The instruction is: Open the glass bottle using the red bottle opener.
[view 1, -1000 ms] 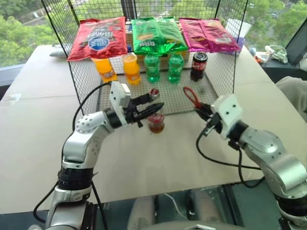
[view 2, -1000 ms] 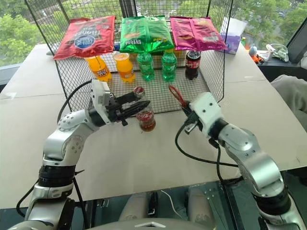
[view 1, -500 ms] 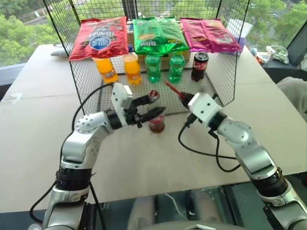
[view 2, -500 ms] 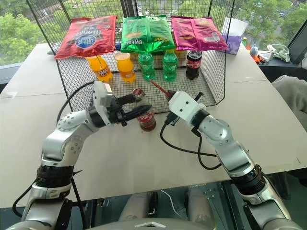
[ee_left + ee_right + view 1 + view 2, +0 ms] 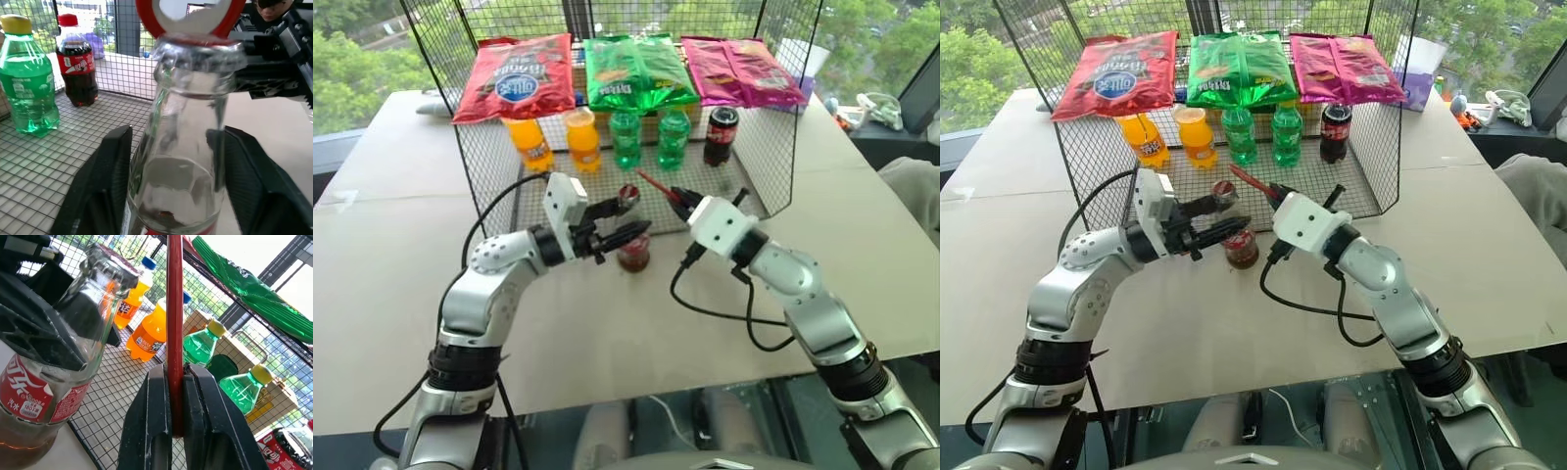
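Small clear glass cola bottle (image 5: 633,250) stands mid-table, by the wire rack's (image 5: 759,157) front edge; left gripper (image 5: 628,217) jaws straddle its neck. Right gripper (image 5: 177,396) clamps the flat red opener (image 5: 656,184). Advice: seat loop under cap, lever gently.

Mock shop; wire snack shelf (image 5: 489,147)

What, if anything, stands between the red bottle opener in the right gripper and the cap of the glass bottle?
Nothing visible does. The right gripper is shut on the red bottle opener, whose loop head is near but not yet on the cap of the glass bottle. The left gripper fingers flank the bottle's neck below the cap.
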Controlling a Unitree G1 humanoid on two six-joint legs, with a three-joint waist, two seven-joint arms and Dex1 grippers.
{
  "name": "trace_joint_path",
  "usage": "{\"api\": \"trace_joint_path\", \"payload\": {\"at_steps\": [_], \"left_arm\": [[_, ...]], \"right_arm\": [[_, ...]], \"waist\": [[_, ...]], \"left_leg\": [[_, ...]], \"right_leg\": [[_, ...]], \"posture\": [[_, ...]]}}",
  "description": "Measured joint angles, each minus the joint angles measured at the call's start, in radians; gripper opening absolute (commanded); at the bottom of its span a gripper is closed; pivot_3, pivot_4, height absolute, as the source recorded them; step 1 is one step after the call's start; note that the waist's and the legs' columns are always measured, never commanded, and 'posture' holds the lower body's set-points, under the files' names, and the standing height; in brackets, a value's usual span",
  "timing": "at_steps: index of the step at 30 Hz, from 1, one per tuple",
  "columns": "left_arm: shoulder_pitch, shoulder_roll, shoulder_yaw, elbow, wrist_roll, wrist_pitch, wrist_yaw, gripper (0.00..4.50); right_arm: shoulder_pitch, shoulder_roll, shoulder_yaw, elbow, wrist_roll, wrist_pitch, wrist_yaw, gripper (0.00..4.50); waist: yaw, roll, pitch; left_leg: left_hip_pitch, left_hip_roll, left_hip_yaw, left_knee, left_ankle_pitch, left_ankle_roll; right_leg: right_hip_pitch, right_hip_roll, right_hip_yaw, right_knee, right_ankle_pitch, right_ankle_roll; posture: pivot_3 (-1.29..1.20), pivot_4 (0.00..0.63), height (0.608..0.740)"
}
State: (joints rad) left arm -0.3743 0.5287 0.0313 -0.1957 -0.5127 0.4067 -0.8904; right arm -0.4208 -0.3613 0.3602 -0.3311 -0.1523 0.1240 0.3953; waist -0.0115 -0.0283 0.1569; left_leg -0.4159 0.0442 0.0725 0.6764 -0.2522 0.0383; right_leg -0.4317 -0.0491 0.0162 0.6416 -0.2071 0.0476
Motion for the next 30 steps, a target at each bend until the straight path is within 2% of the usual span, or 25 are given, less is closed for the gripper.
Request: {"api": "trace_joint_path", "payload": {"at_steps": [6,14,22,30], "left_arm": [[0.008,0.008,0.001,-0.008,-0.001,0.000,0.000,2.69],[0.019,0.023,0.009,-0.030,-0.004,0.017,0.001,2.69],[0.015,0.028,0.020,-0.031,-0.026,0.059,0.022,2.69],[-0.001,0.029,0.019,-0.031,-0.033,0.094,0.039,2.69]], "right_arm": [[0.016,0.016,0.029,0.049,-0.085,-0.101,-0.014,0.00],[0.045,0.063,0.057,0.130,-0.227,-0.250,-0.125,0.00],[0.049,0.141,0.097,0.237,-0.463,-0.322,-0.352,0.00],[0.058,0.173,0.104,0.263,-0.576,-0.322,-0.446,0.00]], "waist": [[0.000,0.000,0.000],[-0.001,0.000,0.000],[-0.002,0.000,-0.001],[-0.003,0.000,-0.001]], "left_leg": [[0.000,0.000,0.000,0.000,0.000,0.000],[0.001,0.000,0.001,0.000,0.000,0.000],[0.002,0.000,0.001,0.000,0.001,-0.001],[0.002,0.000,0.001,0.000,0.001,-0.001]], "right_leg": [[0.000,0.000,0.000,0.000,-0.001,-0.001],[0.000,0.000,0.000,0.000,-0.001,-0.001],[0.001,0.000,0.001,0.001,-0.001,-0.002],[0.001,0.000,0.001,0.001,-0.001,-0.002]], "posture": [[0.00,0.150,0.740],[0.00,0.150,0.740],[0.00,0.150,0.740],[0.00,0.150,0.740]]}}
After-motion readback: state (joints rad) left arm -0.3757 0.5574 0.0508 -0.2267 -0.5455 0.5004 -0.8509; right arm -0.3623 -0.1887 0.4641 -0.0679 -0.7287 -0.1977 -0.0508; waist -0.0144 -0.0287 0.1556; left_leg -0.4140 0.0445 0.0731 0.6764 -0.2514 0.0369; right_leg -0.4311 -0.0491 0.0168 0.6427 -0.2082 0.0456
